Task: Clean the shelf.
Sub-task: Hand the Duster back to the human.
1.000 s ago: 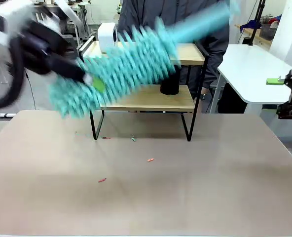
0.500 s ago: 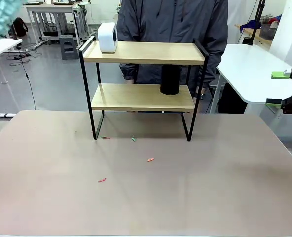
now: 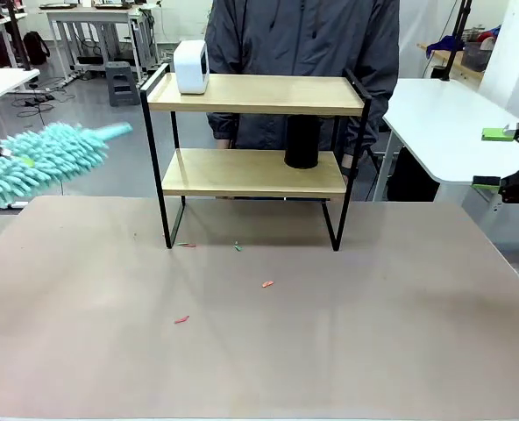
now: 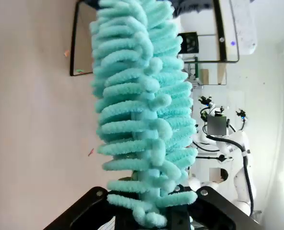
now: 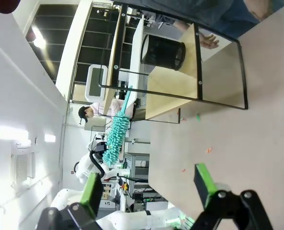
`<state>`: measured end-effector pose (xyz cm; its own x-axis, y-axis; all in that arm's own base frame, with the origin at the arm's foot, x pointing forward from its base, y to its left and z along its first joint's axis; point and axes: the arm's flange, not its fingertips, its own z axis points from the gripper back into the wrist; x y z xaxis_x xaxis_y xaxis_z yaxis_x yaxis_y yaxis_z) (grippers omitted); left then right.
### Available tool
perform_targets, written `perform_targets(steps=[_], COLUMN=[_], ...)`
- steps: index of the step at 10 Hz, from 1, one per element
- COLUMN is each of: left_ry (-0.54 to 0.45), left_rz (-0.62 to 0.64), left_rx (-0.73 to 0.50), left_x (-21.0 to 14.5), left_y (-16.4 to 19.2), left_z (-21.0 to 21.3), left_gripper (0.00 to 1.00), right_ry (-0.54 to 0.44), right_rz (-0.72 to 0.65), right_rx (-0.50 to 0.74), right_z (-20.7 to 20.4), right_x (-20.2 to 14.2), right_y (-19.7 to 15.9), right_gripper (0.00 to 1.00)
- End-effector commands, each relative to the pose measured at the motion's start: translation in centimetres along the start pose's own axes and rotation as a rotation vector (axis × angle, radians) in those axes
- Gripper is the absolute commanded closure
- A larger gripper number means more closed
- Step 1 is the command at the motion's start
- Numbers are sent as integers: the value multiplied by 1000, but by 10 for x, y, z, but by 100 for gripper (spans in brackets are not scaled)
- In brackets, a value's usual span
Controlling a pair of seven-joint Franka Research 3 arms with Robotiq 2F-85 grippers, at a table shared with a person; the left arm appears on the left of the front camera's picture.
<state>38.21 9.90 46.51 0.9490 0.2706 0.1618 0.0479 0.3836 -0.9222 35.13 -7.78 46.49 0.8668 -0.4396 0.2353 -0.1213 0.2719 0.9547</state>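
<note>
Wooden two-tier shelf (image 3: 254, 132) stands mid-table, far side | white box (image 3: 191, 67) on top board, black cup (image 3: 302, 143) on lower | left gripper (image 4: 149, 211) clamped on teal duster (image 3: 42, 158) left of shelf | right gripper (image 3: 510, 158) spread wide, holding nothing, at right edge

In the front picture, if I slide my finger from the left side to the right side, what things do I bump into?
Fluffy turquoise duster → small white box-shaped device on the wooden two-tier shelf → black cylinder cup → right gripper with green pads.
</note>
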Motion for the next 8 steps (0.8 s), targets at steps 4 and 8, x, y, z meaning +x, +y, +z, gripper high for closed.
perform_targets(steps=[4,8], left_ry=[-111,-111], left_rz=[-119,-119], left_rx=[-26,-26], left_x=[-6,-6], left_y=[-20,-20], left_z=[27,27], left_gripper=[90,90], right_ry=[3,3], right_rz=[11,11], right_rx=[3,3], right_z=[2,2], right_x=[0,0], right_y=[0,0], right_gripper=[0,0])
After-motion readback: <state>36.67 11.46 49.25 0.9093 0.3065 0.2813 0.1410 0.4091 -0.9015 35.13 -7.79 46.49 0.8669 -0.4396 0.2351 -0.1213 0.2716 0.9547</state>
